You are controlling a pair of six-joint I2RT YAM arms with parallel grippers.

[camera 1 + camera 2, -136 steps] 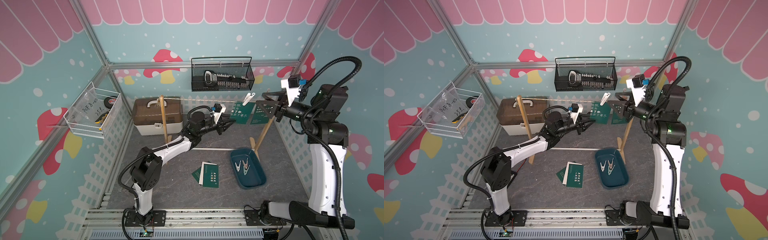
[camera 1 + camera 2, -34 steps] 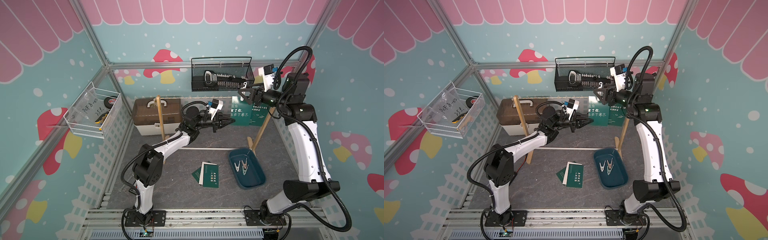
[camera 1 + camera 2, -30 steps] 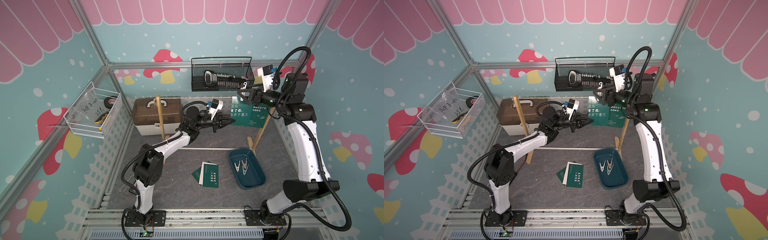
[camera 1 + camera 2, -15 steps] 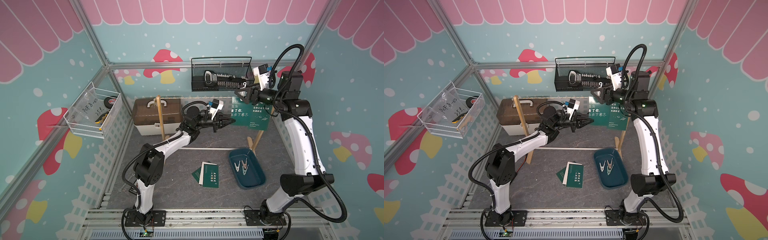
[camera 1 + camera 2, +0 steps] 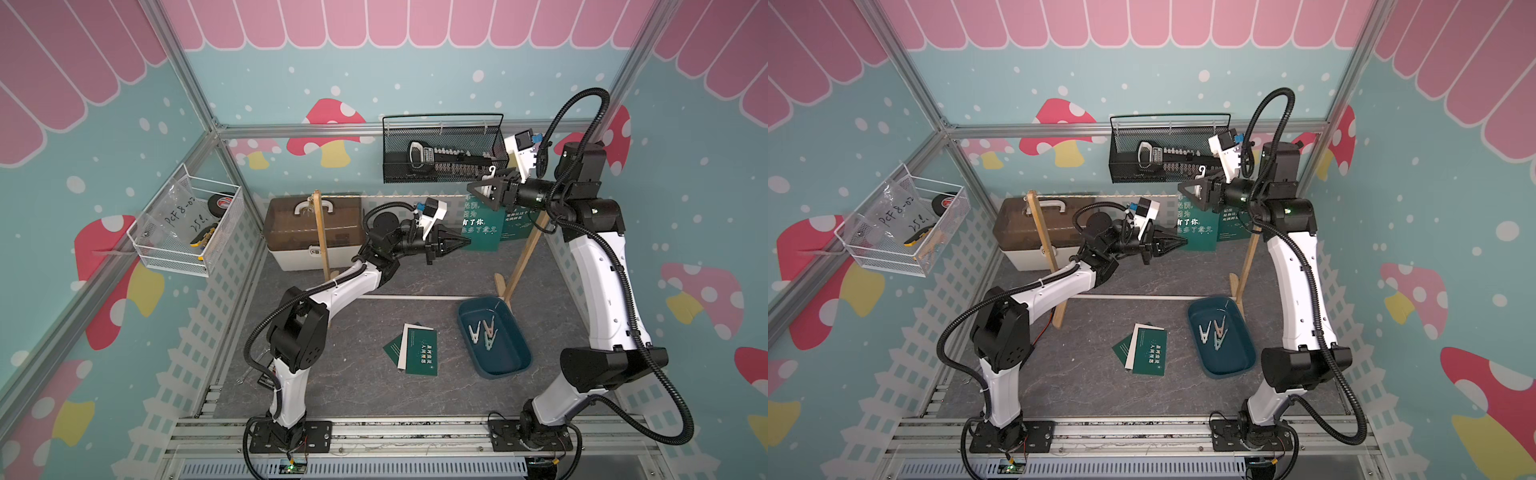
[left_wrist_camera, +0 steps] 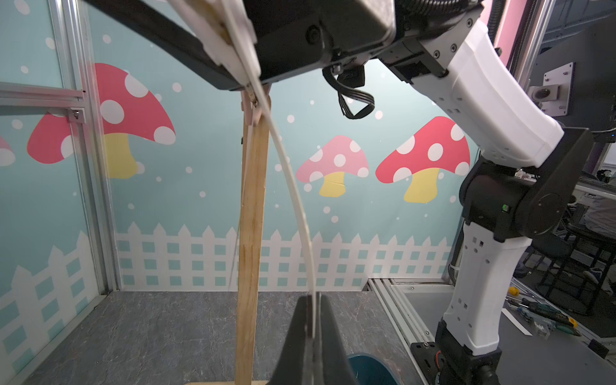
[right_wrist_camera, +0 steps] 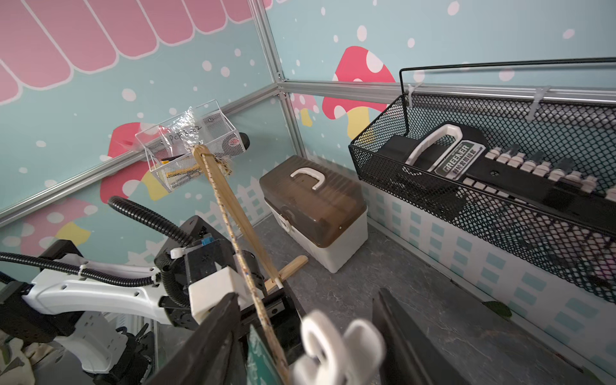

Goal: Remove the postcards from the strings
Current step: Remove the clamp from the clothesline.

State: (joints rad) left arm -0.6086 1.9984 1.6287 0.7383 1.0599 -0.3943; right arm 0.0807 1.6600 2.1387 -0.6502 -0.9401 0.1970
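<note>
The right gripper (image 7: pixel 305 295) stands with its jaws apart on either side of the white clip (image 7: pixel 336 350) that pins a green card (image 5: pixel 482 230) to the cord (image 5: pixel 395 196). Neither jaw looks pressed to the clip yet. Below it, the left gripper (image 6: pixel 310 308) is clamped on the card's lower edge, and the left wrist view shows the card bowed between clip and jaws. A second card (image 5: pixel 516 224) hangs just beside the first, near the leaning post (image 5: pixel 524 257). Three cards (image 5: pixel 415 347) lie loose beside the tray (image 5: pixel 509 353), which holds spare clips (image 5: pixel 482 332).

The risk from here lies in where the right jaws land. If they close on the cord, or catch the clip anywhere but squarely on its handles, the clip will likely not open. A pull from the left gripper could then crease or tear the card, or drag the post over. A clip squeezed off-centre might also spring free and fall clear of the tray. The right gripper also sits close enough to the second card to knock it.
</note>
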